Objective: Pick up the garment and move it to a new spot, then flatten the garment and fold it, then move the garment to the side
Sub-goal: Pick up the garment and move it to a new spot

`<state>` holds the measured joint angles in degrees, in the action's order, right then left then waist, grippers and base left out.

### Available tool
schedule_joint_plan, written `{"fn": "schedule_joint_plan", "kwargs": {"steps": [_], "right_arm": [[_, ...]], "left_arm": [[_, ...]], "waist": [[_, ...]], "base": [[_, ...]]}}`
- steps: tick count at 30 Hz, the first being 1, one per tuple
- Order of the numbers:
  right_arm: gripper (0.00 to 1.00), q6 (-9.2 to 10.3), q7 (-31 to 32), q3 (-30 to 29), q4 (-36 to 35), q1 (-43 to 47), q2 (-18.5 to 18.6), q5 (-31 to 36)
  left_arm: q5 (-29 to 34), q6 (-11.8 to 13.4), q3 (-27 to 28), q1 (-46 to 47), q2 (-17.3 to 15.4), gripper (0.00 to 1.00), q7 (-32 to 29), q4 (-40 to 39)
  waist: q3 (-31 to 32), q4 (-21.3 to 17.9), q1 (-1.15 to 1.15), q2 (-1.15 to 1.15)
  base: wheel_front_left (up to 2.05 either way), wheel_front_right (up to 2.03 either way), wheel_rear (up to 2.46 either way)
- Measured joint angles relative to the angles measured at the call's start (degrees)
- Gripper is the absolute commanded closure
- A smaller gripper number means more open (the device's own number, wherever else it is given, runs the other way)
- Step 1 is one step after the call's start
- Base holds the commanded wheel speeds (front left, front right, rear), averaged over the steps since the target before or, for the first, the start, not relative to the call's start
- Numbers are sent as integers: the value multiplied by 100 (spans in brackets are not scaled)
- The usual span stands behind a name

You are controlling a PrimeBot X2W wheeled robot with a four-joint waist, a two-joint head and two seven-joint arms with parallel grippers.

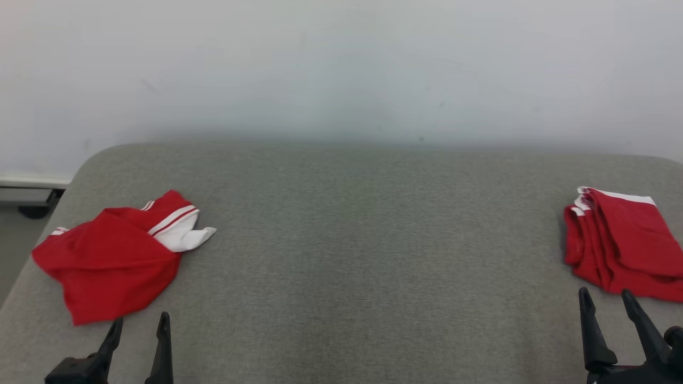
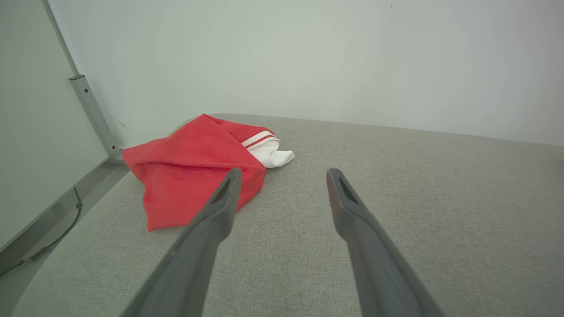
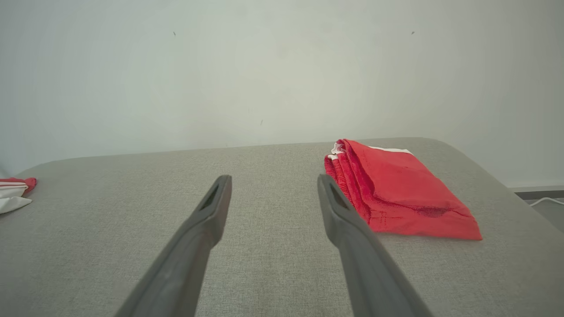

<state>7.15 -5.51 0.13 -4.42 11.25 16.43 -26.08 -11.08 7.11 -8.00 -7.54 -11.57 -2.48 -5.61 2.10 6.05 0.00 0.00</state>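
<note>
Two red garments are lying on the grey desk [image 1: 363, 240], well apart. A crumpled garment [image 1: 112, 256] with white striped trim is sitting near the left edge, and a folded garment [image 1: 624, 245] is resting near the right edge. Two pincers are showing too, one on each arm.

From the head view the folded garment is running off the right side, so its far end is getting cut off. In the right wrist view the crumpled garment [image 3: 13, 193] is poking in at the left border as a mere sliver. In the left wrist view one dark finger is covering part of that garment's near hem.

The left pincer [image 1: 141, 318] is pointing at the crumpled garment from just short of it, fingers spread and gripping nothing. The right pincer [image 1: 605, 292] is pointing at the folded garment's near edge, likewise spread and empty. Both are aiming toward the pale wall [image 1: 341, 69].
</note>
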Motion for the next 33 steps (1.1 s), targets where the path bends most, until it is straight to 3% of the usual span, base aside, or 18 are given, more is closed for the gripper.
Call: {"fn": "schedule_joint_plan", "kwargs": {"steps": [21, 33], "right_arm": [[0, -10, 256, 216, 189, -353, -16, 7], [0, -122, 364, 446, 430, -556, -64, 5]], "left_arm": [[56, 0, 192, 326, 104, 0, -153, 107], [54, 1, 442, 305, 113, 0, -158, 192]], "waist": [[-43, 1552, 0, 0], [-17, 2227, 0, 0]], "base": [[0, 0, 0], [0, 0, 0]]}}
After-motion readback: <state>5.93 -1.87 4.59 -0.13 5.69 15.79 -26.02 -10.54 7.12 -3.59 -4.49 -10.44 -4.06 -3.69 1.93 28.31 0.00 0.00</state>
